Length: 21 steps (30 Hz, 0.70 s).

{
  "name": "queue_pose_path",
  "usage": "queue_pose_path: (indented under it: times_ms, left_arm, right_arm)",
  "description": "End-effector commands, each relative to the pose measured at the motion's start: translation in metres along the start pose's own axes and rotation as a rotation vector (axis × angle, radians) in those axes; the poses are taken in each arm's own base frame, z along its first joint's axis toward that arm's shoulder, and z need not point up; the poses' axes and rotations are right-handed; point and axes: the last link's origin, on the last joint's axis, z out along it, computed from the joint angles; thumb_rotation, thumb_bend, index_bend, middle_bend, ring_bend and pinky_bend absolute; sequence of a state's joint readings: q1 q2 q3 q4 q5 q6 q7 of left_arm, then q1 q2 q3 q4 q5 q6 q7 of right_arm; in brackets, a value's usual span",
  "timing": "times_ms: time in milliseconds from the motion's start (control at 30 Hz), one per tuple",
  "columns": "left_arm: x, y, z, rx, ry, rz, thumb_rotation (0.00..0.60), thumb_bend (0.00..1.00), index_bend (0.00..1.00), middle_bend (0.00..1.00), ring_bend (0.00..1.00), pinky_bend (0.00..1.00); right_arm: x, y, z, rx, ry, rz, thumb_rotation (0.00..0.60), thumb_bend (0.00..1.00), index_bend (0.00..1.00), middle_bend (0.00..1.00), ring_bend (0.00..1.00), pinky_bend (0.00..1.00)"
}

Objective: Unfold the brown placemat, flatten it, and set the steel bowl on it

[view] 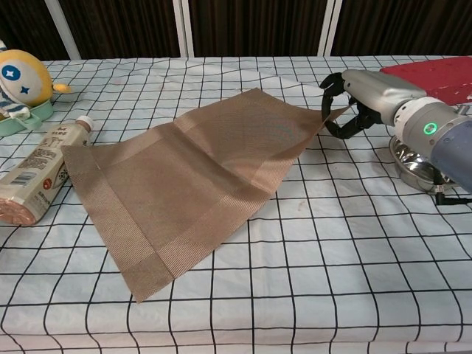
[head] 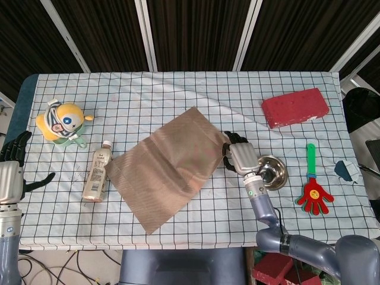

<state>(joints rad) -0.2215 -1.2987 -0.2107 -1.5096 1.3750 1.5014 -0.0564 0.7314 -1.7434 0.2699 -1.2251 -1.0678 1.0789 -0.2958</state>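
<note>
Two hands: both are seen in the head view, one at the left edge and one right of centre.
Right hand (head: 240,157): the right corner of the brown placemat (head: 172,168) is pinched between its dark fingers (view: 333,87), and that corner is held lifted off the cloth in the chest view.
Left hand (head: 9,175): it is held at the lower left edge of the frame, off the table, with fingers spread and nothing in them.
Brown placemat: it is laid open across the middle of the checked tablecloth (head: 178,89), a crease visible across it.
Steel bowl (head: 270,171): it is seen right of centre, just to the right of the right hand, off the placemat.
Bottle (head: 98,175): it is laid on its side left of the placemat.
Other things: a yellow toy (head: 62,122) at upper left, a red block (head: 295,107) at upper right, a hand-shaped clapper (head: 313,187) at right.
</note>
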Motion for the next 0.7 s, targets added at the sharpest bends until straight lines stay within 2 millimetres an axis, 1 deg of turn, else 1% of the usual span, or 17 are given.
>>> queue_pose_path:
  times_ms: [33, 233, 500, 700]
  left_arm:
    - [0.0, 0.0, 0.0, -0.001, -0.002, -0.001, 0.6, 0.01, 0.06, 0.05, 0.07, 0.1]
    - [-0.001, 0.001, -0.001, -0.007, -0.007, 0.0, 0.6, 0.01, 0.06, 0.05, 0.07, 0.1]
    - [-0.001, 0.002, -0.002, -0.017, -0.013, -0.006, 0.6, 0.01, 0.06, 0.05, 0.07, 0.1]
    - [0.0, 0.003, -0.002, -0.028, -0.017, -0.014, 0.6, 0.01, 0.06, 0.05, 0.07, 0.1]
  right_arm:
    - [0.001, 0.003, -0.005, -0.026, 0.008, 0.022, 0.6, 0.54, 0.66, 0.11, 0.13, 0.24]
    - [-0.002, 0.002, -0.021, -0.068, 0.012, 0.085, 0.6, 0.54, 0.67, 0.12, 0.13, 0.23]
    - [-0.012, -0.004, -0.047, -0.117, 0.002, 0.099, 0.6, 0.55, 0.67, 0.12, 0.13, 0.23]
    - [-0.019, -0.008, -0.062, -0.162, -0.003, 0.109, 0.6, 0.55, 0.67, 0.12, 0.13, 0.23]
